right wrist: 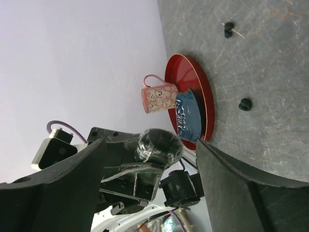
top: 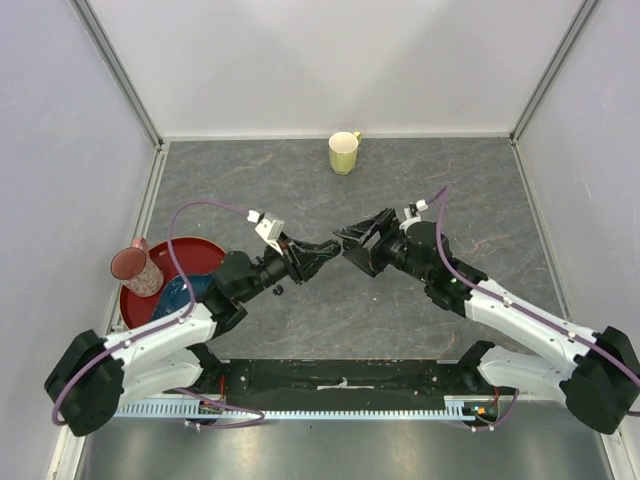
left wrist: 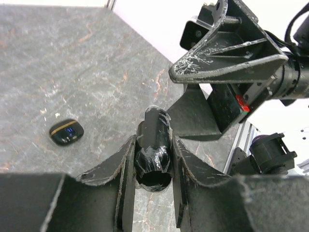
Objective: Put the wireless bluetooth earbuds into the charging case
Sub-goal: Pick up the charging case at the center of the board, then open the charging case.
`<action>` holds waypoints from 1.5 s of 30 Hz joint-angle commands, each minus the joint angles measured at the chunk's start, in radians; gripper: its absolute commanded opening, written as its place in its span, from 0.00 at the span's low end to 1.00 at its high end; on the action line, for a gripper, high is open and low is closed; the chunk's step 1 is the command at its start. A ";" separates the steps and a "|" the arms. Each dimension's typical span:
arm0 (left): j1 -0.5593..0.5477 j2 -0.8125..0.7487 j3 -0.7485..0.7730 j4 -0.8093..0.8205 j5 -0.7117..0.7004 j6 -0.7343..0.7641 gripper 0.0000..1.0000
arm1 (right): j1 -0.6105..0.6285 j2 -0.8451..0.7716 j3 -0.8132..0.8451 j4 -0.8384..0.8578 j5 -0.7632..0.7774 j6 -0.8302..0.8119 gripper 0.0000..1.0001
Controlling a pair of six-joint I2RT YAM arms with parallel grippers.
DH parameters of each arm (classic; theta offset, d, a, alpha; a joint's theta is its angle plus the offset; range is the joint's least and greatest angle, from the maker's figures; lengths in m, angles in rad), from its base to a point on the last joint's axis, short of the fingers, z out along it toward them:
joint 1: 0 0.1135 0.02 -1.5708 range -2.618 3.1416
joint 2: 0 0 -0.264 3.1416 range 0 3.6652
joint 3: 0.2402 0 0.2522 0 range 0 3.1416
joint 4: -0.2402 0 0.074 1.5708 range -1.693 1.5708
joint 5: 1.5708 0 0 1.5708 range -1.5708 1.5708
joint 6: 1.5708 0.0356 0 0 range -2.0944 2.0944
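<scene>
Red plate (top: 205, 250): sits at the near left of the grey stone-look table (top: 470, 190); taken as the reference for all entries.
Pink cup (top: 134, 265): on the plate's left rim (printed with small faces, handle visible in the right wrist view).
Blue packet (right wrist: 187, 116): lying on the plate beside the pink cup.
Wireless bluetooth earbuds (right wrist: 245, 104): two tiny black buds in view, both on the bare table off the plate; one just beyond the plate's rim, the other (right wrist: 229, 30) well apart from it.
Left gripper (top: 328, 250): raised to the right of the plate, fingers clamped on the charging case.
Charging case (left wrist: 153, 159): glossy black, pinched between the left fingers, off the table.
Right gripper (top: 348, 245): further right of the plate, facing the left gripper tip to tip; jaws spread wide, grasping nothing (the held case shows between its fingers with a gap on either side).
Second case (left wrist: 66, 132): black with a gold line, flat on the table; its distance from the plate cannot be told.
Yellow-green mug (top: 344, 152): upright at the far edge, well away from the plate.
</scene>
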 commanded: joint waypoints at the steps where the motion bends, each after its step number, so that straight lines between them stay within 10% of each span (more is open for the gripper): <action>1: -0.003 -0.120 -0.013 -0.023 0.045 0.172 0.02 | -0.024 -0.063 0.028 0.041 -0.041 -0.209 0.82; 8: -0.003 -0.289 0.019 -0.141 0.175 0.345 0.02 | -0.064 0.049 0.106 0.084 -0.486 -0.246 0.81; 23: -0.003 -0.237 0.113 -0.233 0.296 0.405 0.02 | -0.066 -0.012 0.117 0.131 -0.575 -0.240 0.80; 45: -0.003 -0.168 0.148 -0.255 0.309 0.419 0.02 | -0.066 0.028 0.065 0.158 -0.614 -0.193 0.25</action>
